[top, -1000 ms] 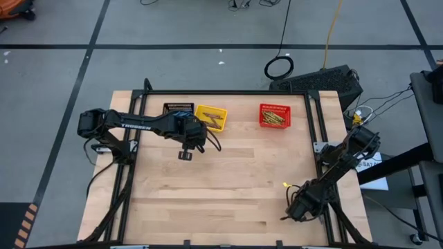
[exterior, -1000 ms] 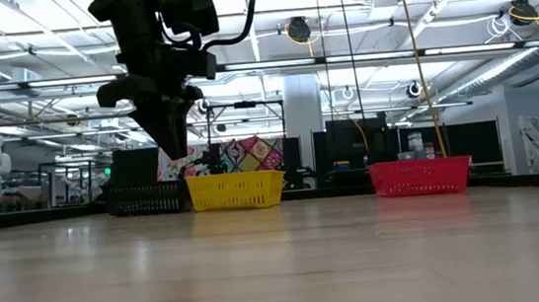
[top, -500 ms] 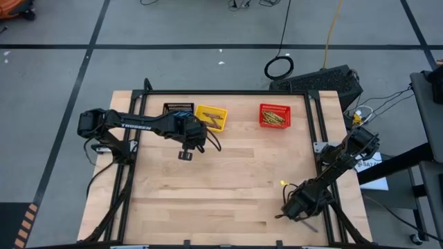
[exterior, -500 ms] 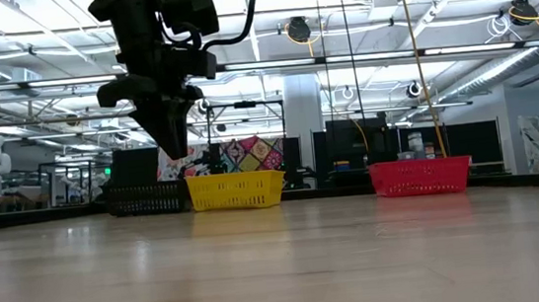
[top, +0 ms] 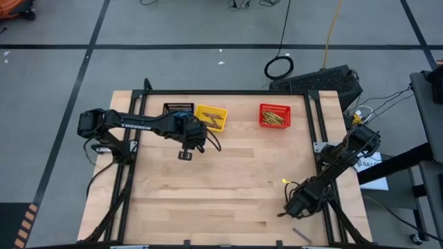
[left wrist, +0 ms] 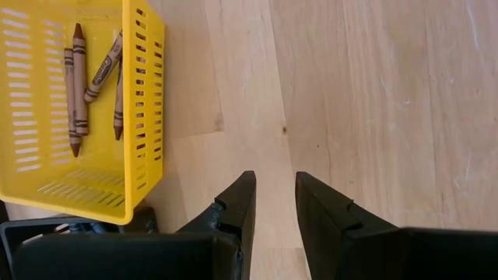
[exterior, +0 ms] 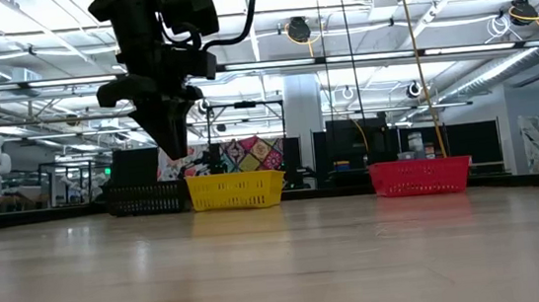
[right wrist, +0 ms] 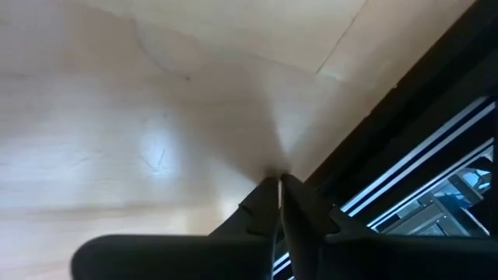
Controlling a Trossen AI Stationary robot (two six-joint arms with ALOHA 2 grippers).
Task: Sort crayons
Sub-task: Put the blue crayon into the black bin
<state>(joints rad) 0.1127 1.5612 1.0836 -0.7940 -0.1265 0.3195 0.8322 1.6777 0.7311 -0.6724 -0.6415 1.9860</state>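
Dark fingers of the left gripper (left wrist: 274, 204) stand parted, empty, above bare table (top: 228, 187) just beside the yellow basket (left wrist: 148, 117), where brown crayons (left wrist: 76, 85) lie. Right gripper (right wrist: 278, 190) sits nearly clenched, holding nothing, near the table's right edge. Far back, red basket (top: 275, 115) holds olive crayons.

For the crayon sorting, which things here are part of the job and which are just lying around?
Part of the job:
crayons in the yellow basket
crayons in the red basket
black basket
left gripper
right gripper

Just lying around:
cable loop on the floor
dark case behind the table
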